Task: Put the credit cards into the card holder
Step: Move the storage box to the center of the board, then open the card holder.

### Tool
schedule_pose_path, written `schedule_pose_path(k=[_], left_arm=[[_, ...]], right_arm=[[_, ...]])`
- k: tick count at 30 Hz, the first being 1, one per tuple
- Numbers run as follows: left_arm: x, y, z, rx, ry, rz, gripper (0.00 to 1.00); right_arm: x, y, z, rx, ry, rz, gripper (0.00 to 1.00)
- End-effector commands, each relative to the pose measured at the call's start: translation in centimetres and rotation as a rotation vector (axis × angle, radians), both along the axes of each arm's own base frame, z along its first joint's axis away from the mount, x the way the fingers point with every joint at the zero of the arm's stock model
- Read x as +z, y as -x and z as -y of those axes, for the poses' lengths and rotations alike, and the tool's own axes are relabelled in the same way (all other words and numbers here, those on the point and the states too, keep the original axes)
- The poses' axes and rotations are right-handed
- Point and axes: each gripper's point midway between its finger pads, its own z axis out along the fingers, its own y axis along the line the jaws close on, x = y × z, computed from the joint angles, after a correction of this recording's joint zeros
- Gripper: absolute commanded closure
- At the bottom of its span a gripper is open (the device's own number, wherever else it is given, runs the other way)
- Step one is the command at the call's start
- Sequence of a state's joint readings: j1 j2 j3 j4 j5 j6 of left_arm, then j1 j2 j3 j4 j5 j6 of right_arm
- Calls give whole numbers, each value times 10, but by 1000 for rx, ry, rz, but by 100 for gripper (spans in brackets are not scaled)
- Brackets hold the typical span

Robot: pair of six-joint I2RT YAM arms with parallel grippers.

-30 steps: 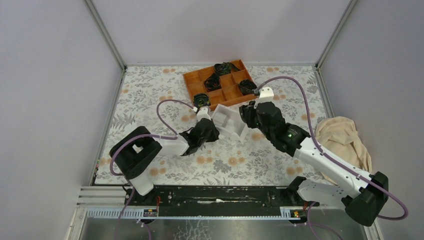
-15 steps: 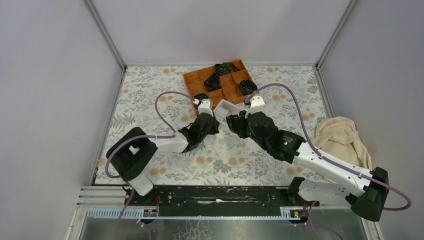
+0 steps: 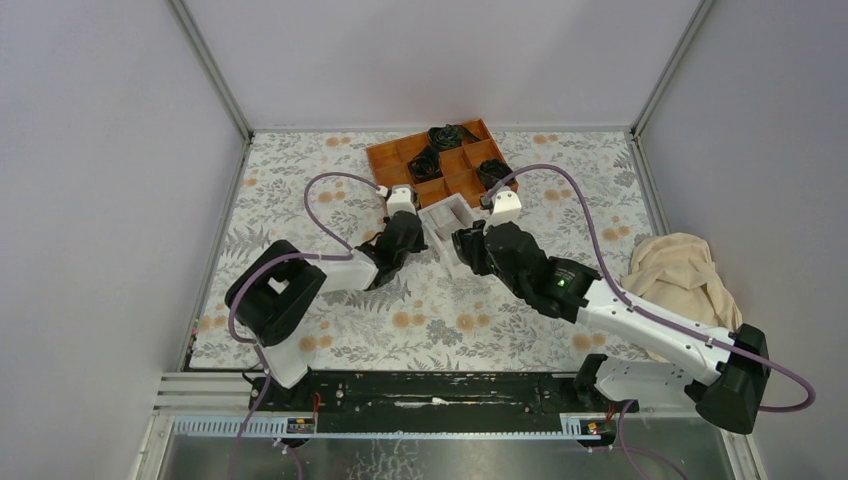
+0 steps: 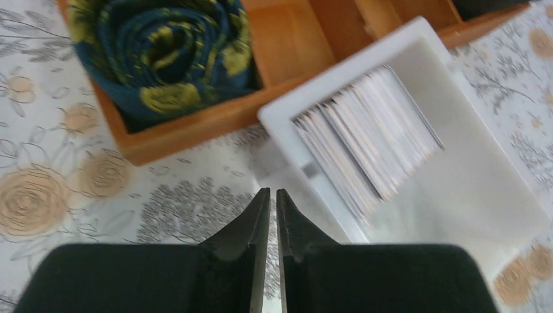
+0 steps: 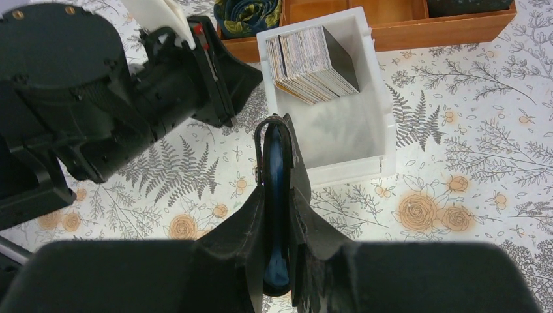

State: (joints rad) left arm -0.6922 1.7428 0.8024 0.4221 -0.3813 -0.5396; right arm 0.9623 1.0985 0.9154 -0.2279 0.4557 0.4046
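**Both grippers crowd the card box: a nudge or a slipping wallet is the worry.**
In the left wrist view the left gripper (image 4: pixel 269 193), fingers pressed almost together on nothing, sits low centre, just beside the open white plastic box (image 5: pixel 345 173). A push there could shove the box against the orange wooden compartment tray (image 4: pixel 189 130) or topple the stack of thin pale credit cards (image 4: pixel 368 140), up and right of the fingertips. The right gripper (image 5: pixel 277 125) pinches the small black, blue-lined folding card holder (image 5: pixel 276 189) edge-on below the cards, and that hold may slip.

White-and-black arms (image 3: pixel 650 322), purple cables (image 3: pixel 340 176)
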Motion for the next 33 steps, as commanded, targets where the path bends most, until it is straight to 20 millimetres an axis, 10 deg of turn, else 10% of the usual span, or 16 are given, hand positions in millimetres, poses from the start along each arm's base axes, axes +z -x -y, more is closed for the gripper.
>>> schedule_pose_path(k=[1, 9, 18, 33], left_arm=[[16, -28, -2, 36, 62, 69, 86], [22, -20, 13, -17, 149, 39, 83], [52, 58, -25, 30, 420, 21, 60], [105, 144, -12, -170, 788, 96, 34]], right_arm=[[29, -12, -12, -21, -61, 64, 100], [27, -15, -21, -17, -82, 60, 100], [30, -4, -41, 32, -295, 49, 100], [36, 16, -61, 41, -755, 71, 100]])
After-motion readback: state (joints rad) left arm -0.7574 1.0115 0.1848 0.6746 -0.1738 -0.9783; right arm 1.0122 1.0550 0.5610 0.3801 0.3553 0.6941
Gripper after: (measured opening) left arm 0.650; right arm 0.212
